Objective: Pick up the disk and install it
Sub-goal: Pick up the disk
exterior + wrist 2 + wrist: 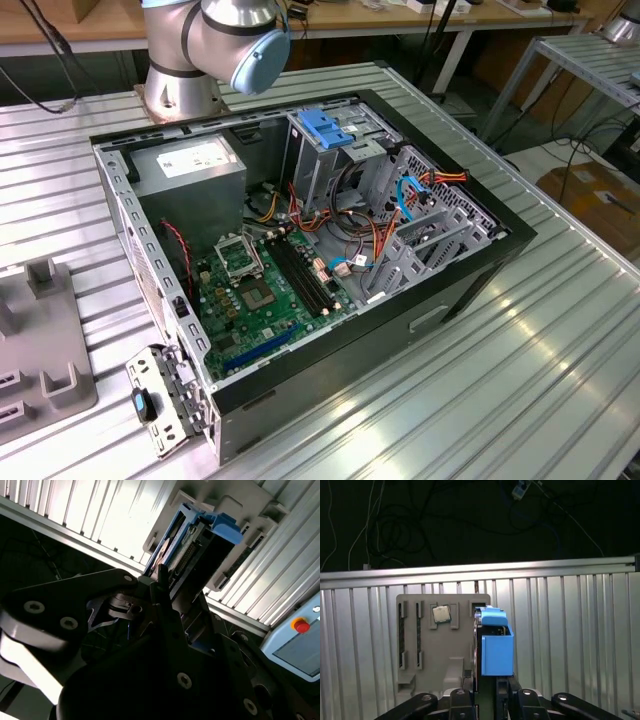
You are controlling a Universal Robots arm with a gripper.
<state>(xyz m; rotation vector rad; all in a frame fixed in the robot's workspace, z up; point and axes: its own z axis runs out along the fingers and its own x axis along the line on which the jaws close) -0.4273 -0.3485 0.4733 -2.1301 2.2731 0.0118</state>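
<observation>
a ribbed aluminium tabletop (570, 630) runs under everything, with a dark background and loose cables (420, 520) beyond its edge. in both wrist views the gripper (485, 680) has its jaws drawn in narrowly on one end of the disk (496, 647). the disk stands on edge in its blue carrier over a grey parts fixture (420, 650), which also carries a cpu chip (440, 614). whether the disk has cleared its slot i cannot tell.

the hold looks to be near one end only, so the long free part could pivot or slip if it drags on the fixture's wall. a tilted disk would likely jam at the drive cage (325, 165). the orange and blue wiring (400, 200) beside that cage could snag the carrier.

in the exterior view the open computer case (470, 275) lies on its side on the table, motherboard (265, 290) facing up, with workbenches (60, 25) behind.
</observation>
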